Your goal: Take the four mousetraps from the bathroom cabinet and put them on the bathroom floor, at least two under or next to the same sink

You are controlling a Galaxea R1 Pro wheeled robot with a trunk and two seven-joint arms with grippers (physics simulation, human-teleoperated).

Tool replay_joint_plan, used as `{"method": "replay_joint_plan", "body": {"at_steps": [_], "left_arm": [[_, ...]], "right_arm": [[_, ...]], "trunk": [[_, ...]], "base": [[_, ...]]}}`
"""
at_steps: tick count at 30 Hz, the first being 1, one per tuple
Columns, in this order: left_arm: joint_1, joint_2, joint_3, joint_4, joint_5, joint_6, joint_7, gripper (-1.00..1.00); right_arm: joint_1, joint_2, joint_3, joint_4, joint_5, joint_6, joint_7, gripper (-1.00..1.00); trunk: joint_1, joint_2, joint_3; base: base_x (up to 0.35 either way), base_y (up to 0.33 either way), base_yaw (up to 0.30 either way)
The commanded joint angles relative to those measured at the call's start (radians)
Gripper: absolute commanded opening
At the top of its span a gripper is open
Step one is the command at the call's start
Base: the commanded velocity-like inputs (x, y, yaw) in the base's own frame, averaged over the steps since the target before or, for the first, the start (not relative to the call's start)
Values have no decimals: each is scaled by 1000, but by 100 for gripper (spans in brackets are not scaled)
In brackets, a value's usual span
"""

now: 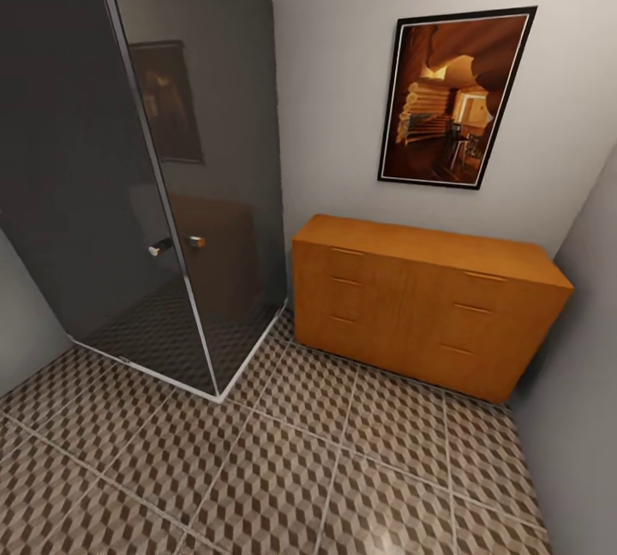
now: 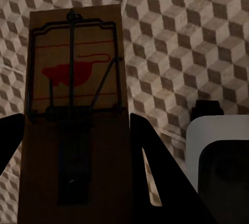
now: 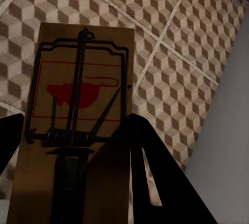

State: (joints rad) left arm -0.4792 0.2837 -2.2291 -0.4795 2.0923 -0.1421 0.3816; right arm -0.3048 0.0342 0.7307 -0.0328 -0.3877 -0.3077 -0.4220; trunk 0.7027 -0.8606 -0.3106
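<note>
- Against the far wall, right of the shower, stands the cabinet (image 1: 428, 302), low and orange-brown, with slim handles on its drawer fronts; all the fronts look shut.
- Above it hangs a black-framed picture (image 1: 454, 97) of a warm, amber-lit interior.
- To the left stands the shower enclosure (image 1: 146, 170), dark glass with a small knob on its door, and the cabinet and picture reflect faintly in the panel.
- Spread across the near ground is the bathroom floor (image 1: 343, 461), its tiles printed in brown, beige and white cubes with pale grout lines.
- Seen from the left wrist, the left gripper (image 2: 75, 182) has its dark fingers closed against the two long edges of a mousetrap (image 2: 75, 79), held above the patterned tiles. A white and dark boxy shape sits at one side, and I cannot tell what it is.
- Seen from the right wrist, the right gripper (image 3: 75, 182) clamps a second mousetrap (image 3: 78, 94) the same way, over tile beside a plain grey wall (image 3: 228, 120).
- Each tan board carries a red mouse silhouette inside red lines under its dark wire bar and spring; I can read no lettering or brand.
</note>
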Motion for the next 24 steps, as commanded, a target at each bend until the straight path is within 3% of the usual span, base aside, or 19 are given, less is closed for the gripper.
{"method": "replay_joint_plan", "body": {"at_steps": [1,24], "left_arm": [[-2,0,-8,-4,6,-7,4,-100],[-2,0,-7,4,7,-7,4,-100]], "right_arm": [[0,1,9,1,-13,-5,-1,-100],[0,3,10,1,-8,-4,2,-100]], "trunk": [[0,-1,-1],[0,-1,-1]], "base": [[0,0,284],[0,0,284]]}}
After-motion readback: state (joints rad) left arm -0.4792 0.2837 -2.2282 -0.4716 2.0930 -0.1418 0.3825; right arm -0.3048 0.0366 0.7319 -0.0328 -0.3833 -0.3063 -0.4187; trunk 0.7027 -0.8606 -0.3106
